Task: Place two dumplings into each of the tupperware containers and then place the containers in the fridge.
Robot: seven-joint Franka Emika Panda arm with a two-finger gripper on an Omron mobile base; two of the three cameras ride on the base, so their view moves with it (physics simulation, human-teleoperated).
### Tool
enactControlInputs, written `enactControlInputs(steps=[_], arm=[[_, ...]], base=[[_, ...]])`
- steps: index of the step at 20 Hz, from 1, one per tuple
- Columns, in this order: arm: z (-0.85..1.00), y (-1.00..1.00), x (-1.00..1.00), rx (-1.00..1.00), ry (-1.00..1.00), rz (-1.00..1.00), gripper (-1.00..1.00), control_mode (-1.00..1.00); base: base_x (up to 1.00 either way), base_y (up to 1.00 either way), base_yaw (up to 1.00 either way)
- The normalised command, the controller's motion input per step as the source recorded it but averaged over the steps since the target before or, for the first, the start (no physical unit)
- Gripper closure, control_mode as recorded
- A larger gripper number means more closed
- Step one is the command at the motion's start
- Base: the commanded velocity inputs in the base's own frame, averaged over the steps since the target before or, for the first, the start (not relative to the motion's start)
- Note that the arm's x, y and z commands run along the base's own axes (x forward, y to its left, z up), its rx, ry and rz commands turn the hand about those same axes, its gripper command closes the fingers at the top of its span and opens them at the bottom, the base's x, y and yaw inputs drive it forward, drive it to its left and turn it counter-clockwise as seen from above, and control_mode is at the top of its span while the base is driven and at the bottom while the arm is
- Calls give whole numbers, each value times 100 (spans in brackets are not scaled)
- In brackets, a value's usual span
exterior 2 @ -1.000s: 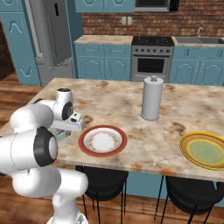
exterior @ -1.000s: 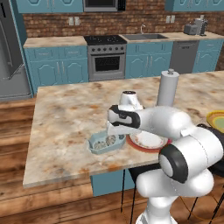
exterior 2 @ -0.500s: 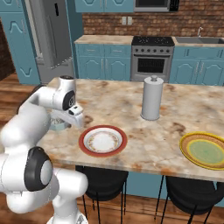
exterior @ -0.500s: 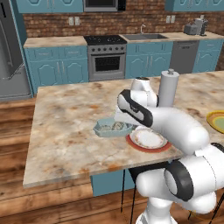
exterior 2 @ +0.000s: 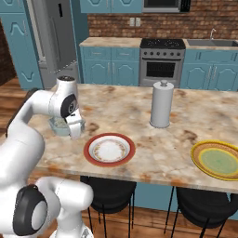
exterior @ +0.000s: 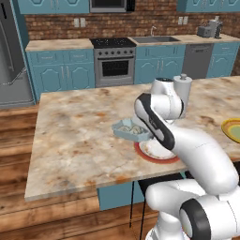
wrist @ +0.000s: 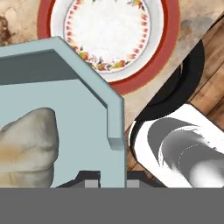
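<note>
Container: pale blue tupperware tray (exterior: 131, 131) with clipped corners, lifted clear of the marble island counter (exterior: 79, 136), just left of the red-rimmed plate (exterior: 157, 151); in the right base view it sits behind the hand at the counter's left end (exterior 2: 59, 124).
Contents: beige crimped dumplings (exterior: 130, 129) inside the tray; one lumpy dumpling (wrist: 26, 146) fills the lower left of the hand view.
Gripper: jaws (wrist: 108, 183) pinched shut on the tray's near wall, tips straddling the rim at the clipped corner.
Plate: red-rimmed, white centre with floral band (wrist: 118, 35), lying beyond the tray's corner, bare.
Second plate: yellow round plate (exterior 2: 218, 159) at the counter's right end, well apart from the tray.
Canister: white cylinder with knob lid (exterior 2: 161, 104), upright mid-counter.
Fridge: grey steel (exterior 2: 55, 39), far left against the back wall, a door standing open.
Stool: black round seat (wrist: 179, 87) below the counter edge.
</note>
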Motion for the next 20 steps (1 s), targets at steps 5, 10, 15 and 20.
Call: enactControlInputs(steps=[5,10,15,20], arm=[[0,-12,-49,0,0,-44,100,-100],[24,0,-52,0,0,-41,100,-100],[58,-7,-21,-4,-1,-26,100,-100],[56,-31,-2,-1,6,-13,100,-100]], base=[[0,0,0],[0,0,0],[0,0,0],[0,0,0]])
